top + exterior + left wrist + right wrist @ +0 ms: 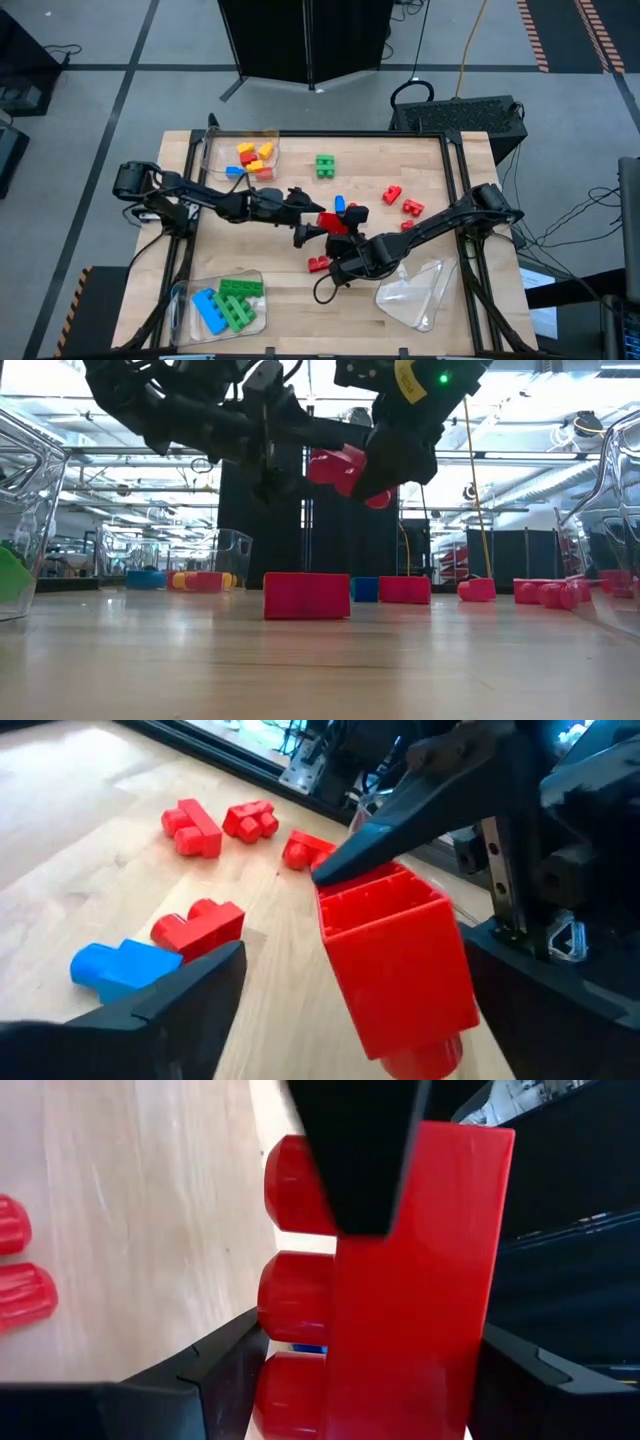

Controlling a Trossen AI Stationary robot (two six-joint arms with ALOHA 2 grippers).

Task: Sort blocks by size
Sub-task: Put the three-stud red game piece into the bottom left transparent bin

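Observation:
A long red block (340, 468) hangs in the air above the table's middle, with my right gripper (335, 225) shut on it. My left gripper (308, 210) is open and reaches in from the table's left. In the left wrist view its fingers stand wide apart on either side of the same block (400, 960). On the table lie loose red blocks (391, 193) (412, 207) (318, 263), a blue block (340, 203) and a green block (324, 166). My right gripper pinches the red block between its two fingers, one by the studded side (285, 1380) and one on the opposite flat side (480, 1320). It comes slanting down from the table's right. The block is tilted and lifted clear of the table. My left gripper's fingers (190, 995) flank the block; I cannot tell whether they touch it.
A clear tray (215, 150) at the far left holds small yellow, orange, red and blue blocks. A second tray (255, 320) at the near left holds green and blue long blocks. A third clear tray (415, 290) lies at the near right. Both arms meet over the middle.

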